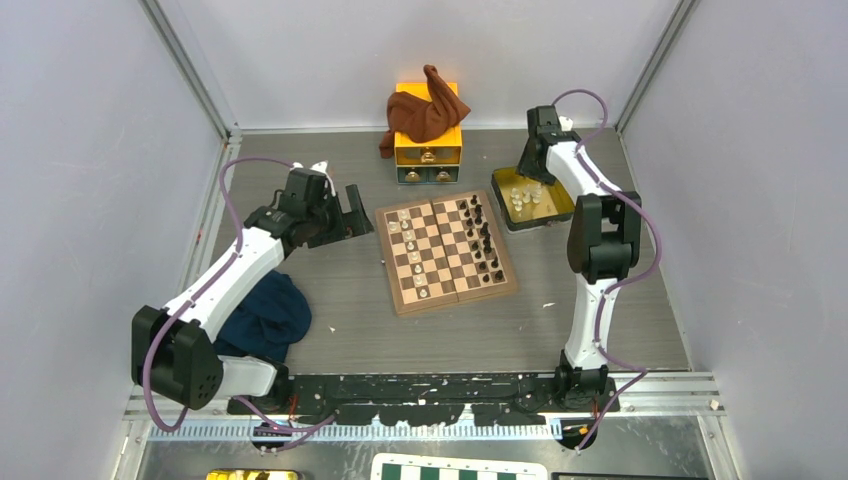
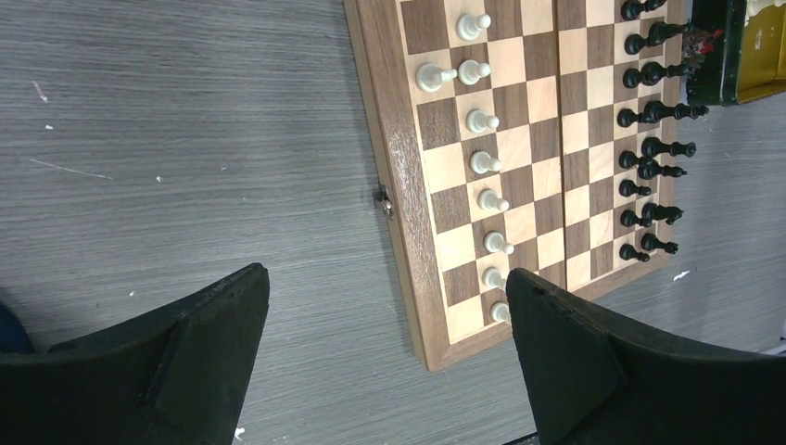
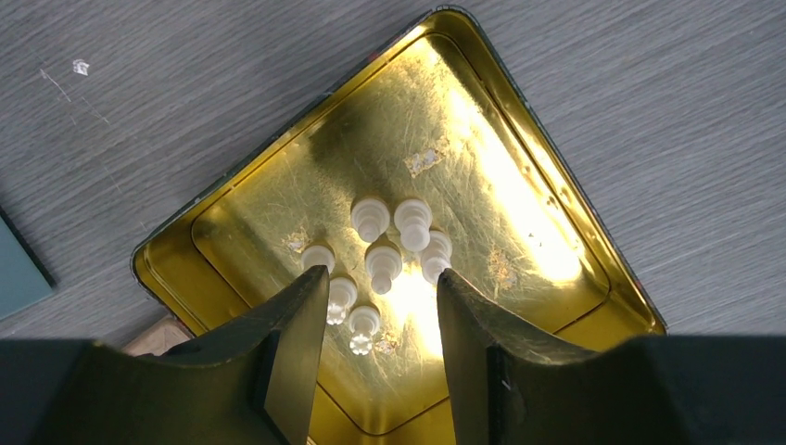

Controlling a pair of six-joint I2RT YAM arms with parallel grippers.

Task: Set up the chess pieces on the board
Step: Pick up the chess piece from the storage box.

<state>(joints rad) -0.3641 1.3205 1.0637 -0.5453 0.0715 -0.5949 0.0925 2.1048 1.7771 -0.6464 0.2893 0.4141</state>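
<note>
Grey wood-grain tabletop (image 1: 340, 290) carries the square wooden chessboard (image 1: 450, 252), with dark brown-black pieces (image 2: 653, 171) along one side and cream-white pawns (image 2: 482, 120) opposite. Left gripper (image 2: 387, 287) hovers beside it, jaws wide. Right gripper (image 3: 382, 276), jaws apart and gripping nothing, hangs over cream-white pieces (image 3: 371, 218) in a gold metal tray (image 3: 482, 158).

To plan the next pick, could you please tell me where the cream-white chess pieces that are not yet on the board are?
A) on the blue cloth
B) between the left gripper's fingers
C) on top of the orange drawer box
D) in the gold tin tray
D: a cluster of cream-white chess pieces stands inside the gold tin tray, just below the open right gripper.
</note>
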